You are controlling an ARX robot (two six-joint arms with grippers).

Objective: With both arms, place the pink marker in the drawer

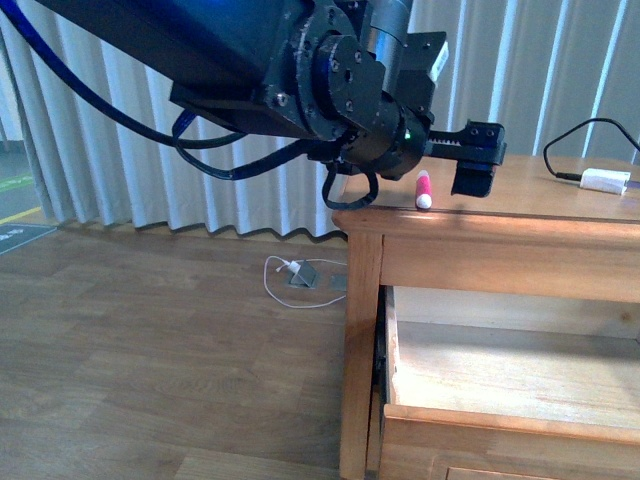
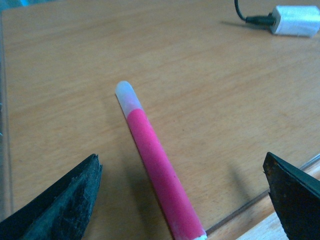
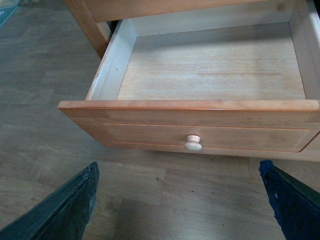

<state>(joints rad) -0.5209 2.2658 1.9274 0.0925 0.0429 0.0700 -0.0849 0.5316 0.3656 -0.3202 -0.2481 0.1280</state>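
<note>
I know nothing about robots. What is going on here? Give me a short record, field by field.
Pink marker: lying on the table top near its front edge, not gripped
Left gripper: open, straddling the marker, not touching it
Right gripper: open, holding nothing, facing the drawer front
Drawer: pulled out, nothing seen inside
Knob: no gripper on it
Charger: white block with black cable, farther back on the table

Our left gripper (image 2: 181,159), jaws spread wide, straddles a bright pink, pale-capped marker (image 2: 155,165) lying on the honey-coloured wooden tabletop (image 2: 225,100).
</note>
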